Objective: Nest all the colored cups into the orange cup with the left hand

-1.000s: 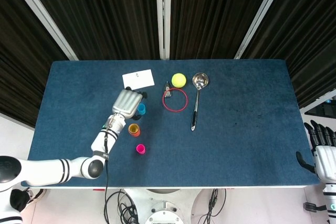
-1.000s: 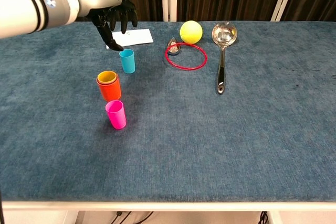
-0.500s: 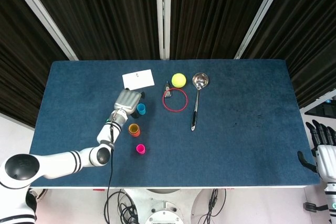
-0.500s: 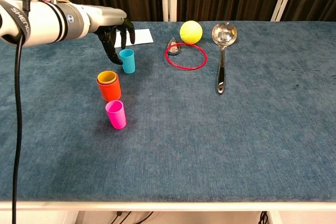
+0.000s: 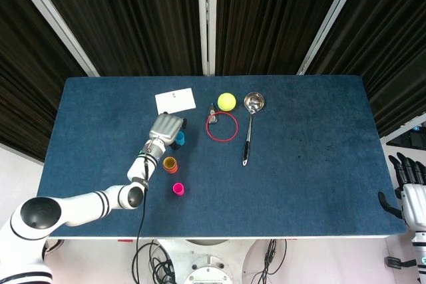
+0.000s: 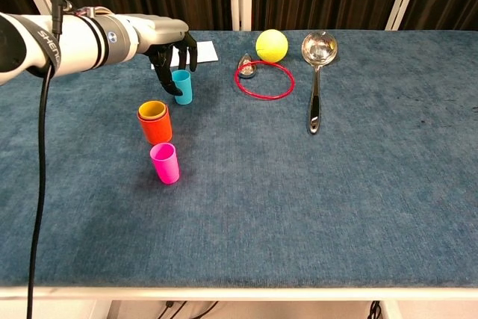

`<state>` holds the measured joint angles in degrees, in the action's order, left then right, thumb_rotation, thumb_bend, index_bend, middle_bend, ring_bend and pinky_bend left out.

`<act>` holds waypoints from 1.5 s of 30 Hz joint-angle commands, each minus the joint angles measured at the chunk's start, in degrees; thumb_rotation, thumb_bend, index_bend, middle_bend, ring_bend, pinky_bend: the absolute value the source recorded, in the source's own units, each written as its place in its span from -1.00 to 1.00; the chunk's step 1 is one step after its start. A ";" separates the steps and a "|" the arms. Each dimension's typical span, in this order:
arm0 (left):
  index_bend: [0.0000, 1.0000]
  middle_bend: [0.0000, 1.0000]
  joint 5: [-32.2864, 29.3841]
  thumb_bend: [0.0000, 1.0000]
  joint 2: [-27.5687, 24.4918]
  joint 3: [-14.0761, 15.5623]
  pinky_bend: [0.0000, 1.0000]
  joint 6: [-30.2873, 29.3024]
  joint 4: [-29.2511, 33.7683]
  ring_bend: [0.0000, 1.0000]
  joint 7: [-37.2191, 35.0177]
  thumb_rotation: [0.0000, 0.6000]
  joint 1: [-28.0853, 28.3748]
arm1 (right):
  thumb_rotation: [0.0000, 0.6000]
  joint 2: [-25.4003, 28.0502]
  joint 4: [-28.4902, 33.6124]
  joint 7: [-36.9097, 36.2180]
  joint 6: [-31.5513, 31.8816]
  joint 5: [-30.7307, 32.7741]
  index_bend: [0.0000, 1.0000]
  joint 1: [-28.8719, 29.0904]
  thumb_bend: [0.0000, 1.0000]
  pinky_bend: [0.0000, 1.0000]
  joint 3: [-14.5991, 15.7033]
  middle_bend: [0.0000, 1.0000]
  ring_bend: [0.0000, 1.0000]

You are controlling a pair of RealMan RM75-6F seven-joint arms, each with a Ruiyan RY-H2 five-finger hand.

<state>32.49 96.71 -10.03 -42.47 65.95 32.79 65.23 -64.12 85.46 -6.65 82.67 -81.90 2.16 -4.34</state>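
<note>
A blue tabletop (image 6: pixel 358 184) stands before black curtains (image 5: pixel 279 18). The blue cup (image 6: pixel 182 86) stands upright, mouth up, left of frame centre, beyond the orange cup (image 6: pixel 154 122) and pink cup (image 6: pixel 164 163). The left hand (image 6: pixel 173 54) has its fingers curled down around the blue cup's far-left side; whether they actually touch it cannot be determined. The right hand (image 5: pixel 407 184) hangs spread at the lower right edge.

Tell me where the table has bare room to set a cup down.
Most open: the blue cloth right of the ladle, out to the table edge, and the near strip in front of the pink cup. Crowded: the left hand at the blue cup, the orange cup, and the red ring by the yellow ball.
</note>
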 commanded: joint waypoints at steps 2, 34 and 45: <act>-0.21 -0.18 -0.89 -0.61 0.25 -0.30 -0.45 0.95 -0.38 -0.06 -0.73 1.00 -0.09 | 1.00 0.00 -0.20 -0.19 -0.21 0.18 -1.00 0.01 -0.40 -1.00 -0.01 -1.00 -1.00; 0.00 0.00 3.48 -0.43 -8.37 -2.79 -0.32 -7.62 14.59 0.12 -0.71 1.00 -3.16 | 1.00 0.17 -0.30 -0.63 -0.50 0.25 -1.00 0.16 -0.40 -1.00 -0.17 -1.00 -1.00; 0.01 0.00 3.08 -0.43 -17.02 1.21 -0.29 -17.87 35.08 0.14 4.03 1.00 -7.78 | 1.00 0.17 0.00 -0.11 0.11 -1.25 -1.00 0.21 -0.40 -1.00 0.38 -1.00 -1.00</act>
<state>35.31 81.74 -10.18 -58.05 98.00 35.58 58.93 -63.95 85.46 -6.76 82.78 -83.15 2.36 -3.95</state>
